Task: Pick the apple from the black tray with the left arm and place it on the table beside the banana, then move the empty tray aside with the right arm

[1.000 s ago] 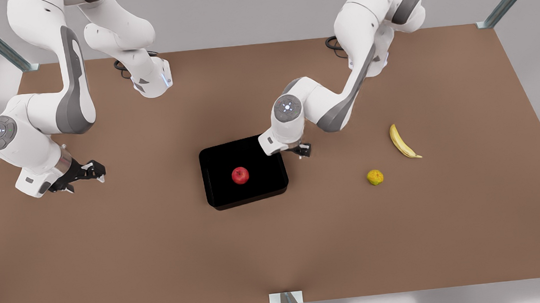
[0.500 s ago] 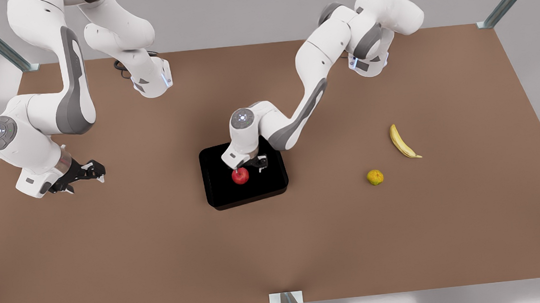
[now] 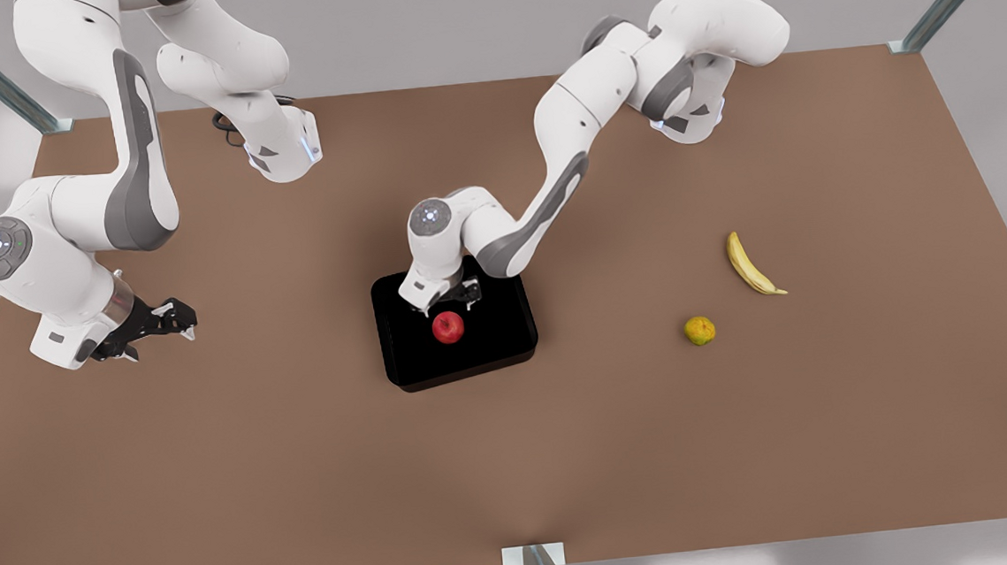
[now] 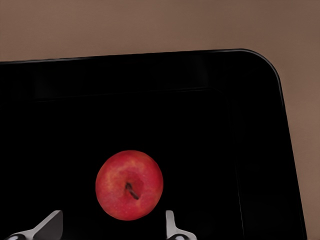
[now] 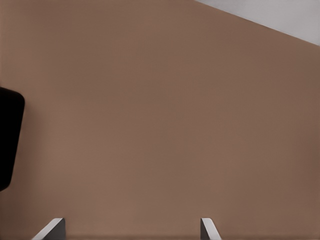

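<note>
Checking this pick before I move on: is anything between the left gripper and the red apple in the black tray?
Nothing visible. The left gripper hangs open just above the small glossy red apple, which lies alone in the matte black rectangular tray; its fingertips flank the apple. The right gripper waits open, well off to the front view's left.

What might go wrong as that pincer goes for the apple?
The left pincer hangs open above the apple in the black tray. The round, glossy fruit could roll off a fingertip. A low approach might bump the tray's wall. The right pincer waits open, far off.
</note>
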Controlling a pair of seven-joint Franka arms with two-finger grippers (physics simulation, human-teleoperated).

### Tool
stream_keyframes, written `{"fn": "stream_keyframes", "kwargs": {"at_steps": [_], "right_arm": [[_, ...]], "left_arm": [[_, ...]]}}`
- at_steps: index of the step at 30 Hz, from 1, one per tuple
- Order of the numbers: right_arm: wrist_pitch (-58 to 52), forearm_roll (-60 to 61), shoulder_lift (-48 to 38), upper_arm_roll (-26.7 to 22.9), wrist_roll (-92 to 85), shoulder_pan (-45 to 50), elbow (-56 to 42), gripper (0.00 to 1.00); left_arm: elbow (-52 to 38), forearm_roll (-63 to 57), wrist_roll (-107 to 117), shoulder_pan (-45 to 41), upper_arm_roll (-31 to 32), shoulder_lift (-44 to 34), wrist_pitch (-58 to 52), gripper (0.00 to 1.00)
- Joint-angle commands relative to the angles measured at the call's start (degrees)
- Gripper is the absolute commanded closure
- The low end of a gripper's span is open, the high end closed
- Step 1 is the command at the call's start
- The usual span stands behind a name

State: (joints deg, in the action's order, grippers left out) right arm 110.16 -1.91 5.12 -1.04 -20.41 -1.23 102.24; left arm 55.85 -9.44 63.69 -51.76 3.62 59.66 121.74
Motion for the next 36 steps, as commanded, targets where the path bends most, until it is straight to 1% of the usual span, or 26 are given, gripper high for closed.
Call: {"fn": "stream_keyframes", "kwargs": {"at_steps": [1,7,13,17,21,22,23,24,26,28,29,31,32,33,35,36], "right_arm": [[-0.03,0.06,-0.02,-0.01,-0.6,0.0,-0.02,0.0],[-0.03,0.06,-0.02,-0.01,-0.6,0.0,-0.02,0.0],[-0.03,0.06,-0.02,-0.01,-0.6,0.0,-0.11,0.0],[-0.03,0.06,-0.02,-0.01,-0.6,0.0,-0.11,0.0],[-0.03,0.06,-0.02,-0.01,-0.6,0.0,-0.11,0.0],[-0.03,0.06,-0.02,-0.01,-0.6,0.0,-0.11,0.0],[-0.03,0.06,-0.02,-0.01,-0.6,0.0,-0.11,0.0],[-0.03,0.06,-0.02,-0.01,-0.6,0.0,-0.11,0.0],[-0.03,0.06,0.42,-0.01,-0.6,0.0,-0.64,0.0],[-0.03,0.06,0.59,-0.01,-0.6,0.0,-0.64,0.0],[-0.03,0.06,0.59,-0.01,-0.6,0.0,-0.64,0.0],[-0.03,0.06,0.42,-0.01,-0.6,0.0,-0.64,0.0],[-0.03,0.06,0.59,-0.01,-0.6,0.0,-0.64,0.0],[-0.03,-0.03,0.77,0.08,-0.51,0.18,-0.64,0.0],[-1.61,0.15,0.42,0.25,0.1,1.58,-2.04,0.0],[-6.0,0.24,0.59,2.62,0.81,2.29,-5.12,0.0]], "left_arm": [[-0.04,-0.23,8.21,-0.01,-0.28,0.54,2.8,0.0],[-0.13,-2.34,8.47,-1.15,-0.81,3.36,6.4,0.0],[-0.13,-2.34,8.03,-1.33,-2.65,3.89,8.07,0.0],[-1.89,-2.34,8.12,-1.33,-3.0,5.56,9.39,0.0],[-1.8,-2.42,8.21,-1.33,-3.36,6.0,10.36,0.0],[-1.8,-2.34,8.29,-1.33,-3.36,6.0,10.27,0.04],[-1.8,-2.34,8.21,-1.33,-3.27,6.0,10.18,0.27],[-1.8,-2.34,8.29,-1.33,-3.27,6.0,10.01,0.3],[-1.71,-2.34,8.21,-1.42,-3.18,5.91,9.74,0.3],[-1.45,-4.36,7.94,-1.5,-2.92,5.03,5.88,0.28],[-1.36,-4.27,6.01,-1.94,-2.83,3.54,1.14,0.28],[0.05,-4.36,4.52,-2.03,-2.83,0.9,-2.82,0.28],[0.14,-3.74,1.71,-1.77,-2.74,-1.65,-6.95,0.28],[2.06,-3.57,0.3,-1.15,-2.74,-4.9,-9.59,0.28],[18.31,-1.46,-10.06,2.45,-2.65,-18.16,-9.07,0.28],[28.51,-0.23,-19.11,5.7,-2.74,-26.51,-8.45,0.28]]}}
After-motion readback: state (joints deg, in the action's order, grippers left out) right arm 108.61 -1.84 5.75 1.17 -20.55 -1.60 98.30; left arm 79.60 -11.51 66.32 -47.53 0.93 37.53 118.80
